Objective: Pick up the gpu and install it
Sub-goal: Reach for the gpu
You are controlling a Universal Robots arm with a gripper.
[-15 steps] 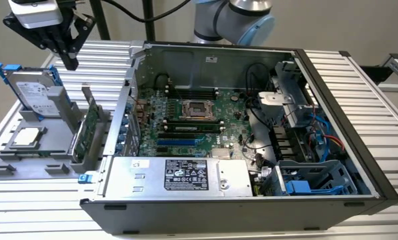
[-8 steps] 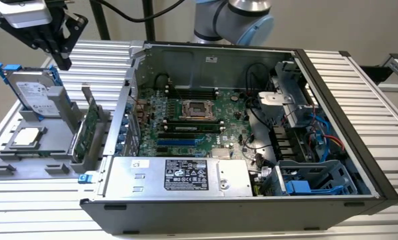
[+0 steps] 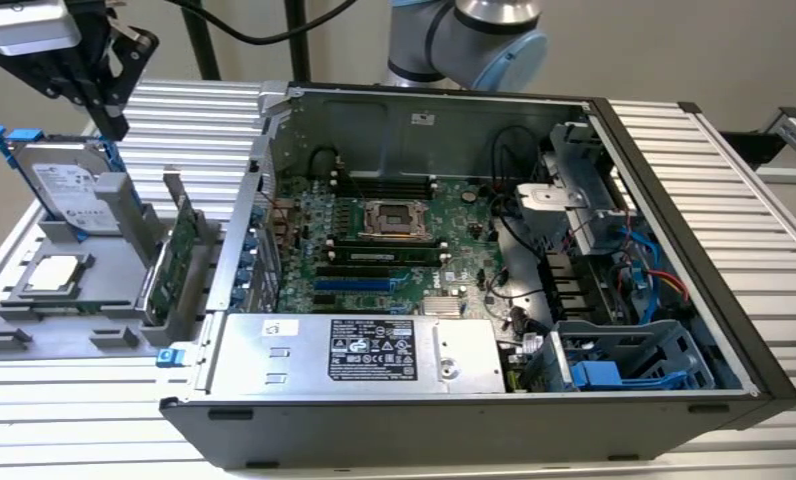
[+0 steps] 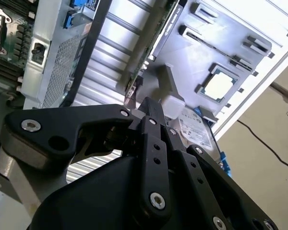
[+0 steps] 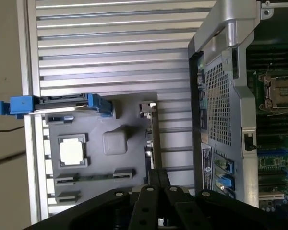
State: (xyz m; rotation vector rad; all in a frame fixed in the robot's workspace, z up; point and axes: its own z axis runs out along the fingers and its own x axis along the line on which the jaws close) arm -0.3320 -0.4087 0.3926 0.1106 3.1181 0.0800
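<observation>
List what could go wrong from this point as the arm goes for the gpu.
1. The claw hangs above the gray holder, where the hard drive stands right beside the gpu; a slightly off descent could strike the drive.
2. The claw is shut; coming down unopened, it would press on the card's top edge.
3. The gpu stands on edge close to the case wall; a tilted lift might knock it against that wall.

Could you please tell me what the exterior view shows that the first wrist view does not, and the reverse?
Exterior view adds the silver labelled power-supply box and the blue plastic drive cage. First wrist view adds the case's perforated grey rear panel. Both show the green upright gpu card, the blue-tabbed silver hard drive and the black pincer.
</observation>
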